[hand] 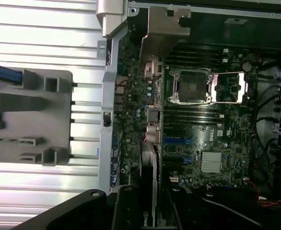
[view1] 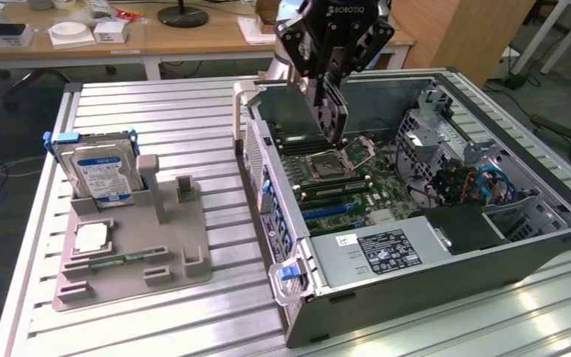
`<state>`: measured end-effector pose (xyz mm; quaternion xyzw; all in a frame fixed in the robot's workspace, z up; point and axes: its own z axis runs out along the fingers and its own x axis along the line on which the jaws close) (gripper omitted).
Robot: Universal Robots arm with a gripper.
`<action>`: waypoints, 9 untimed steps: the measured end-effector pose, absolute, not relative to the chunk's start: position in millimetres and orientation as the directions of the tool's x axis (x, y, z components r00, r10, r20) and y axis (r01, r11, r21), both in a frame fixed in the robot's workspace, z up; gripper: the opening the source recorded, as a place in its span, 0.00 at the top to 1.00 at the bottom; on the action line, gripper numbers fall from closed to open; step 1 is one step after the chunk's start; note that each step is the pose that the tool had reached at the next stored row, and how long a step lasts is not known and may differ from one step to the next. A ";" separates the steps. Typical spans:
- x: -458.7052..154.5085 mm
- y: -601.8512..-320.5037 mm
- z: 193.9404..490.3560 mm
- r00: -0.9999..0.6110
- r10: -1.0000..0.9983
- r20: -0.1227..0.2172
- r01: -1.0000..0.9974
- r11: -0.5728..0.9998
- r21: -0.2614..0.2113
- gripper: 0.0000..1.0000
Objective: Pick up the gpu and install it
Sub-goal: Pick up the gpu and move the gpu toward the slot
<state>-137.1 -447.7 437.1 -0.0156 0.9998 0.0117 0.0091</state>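
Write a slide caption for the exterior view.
Gripper holds the gpu on edge above the open case; the hard drive stands in the gray holder.

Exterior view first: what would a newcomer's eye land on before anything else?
The open computer case lying on the slatted table, its motherboard exposed, dominates the exterior view's right. Above it the robot's hand grips the gpu, which hangs edge-down over the board. On the exterior view's left, a hard drive stands in a grey holder.
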 end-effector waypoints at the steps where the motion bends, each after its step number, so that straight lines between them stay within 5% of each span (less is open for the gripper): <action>1: -135.8 -447.8 437.1 -0.999 -0.031 -0.019 -0.032 0.999 0.023 0.73; 9: -126.3 -447.7 437.1 -0.999 -0.032 -0.019 -0.033 0.999 0.023 0.73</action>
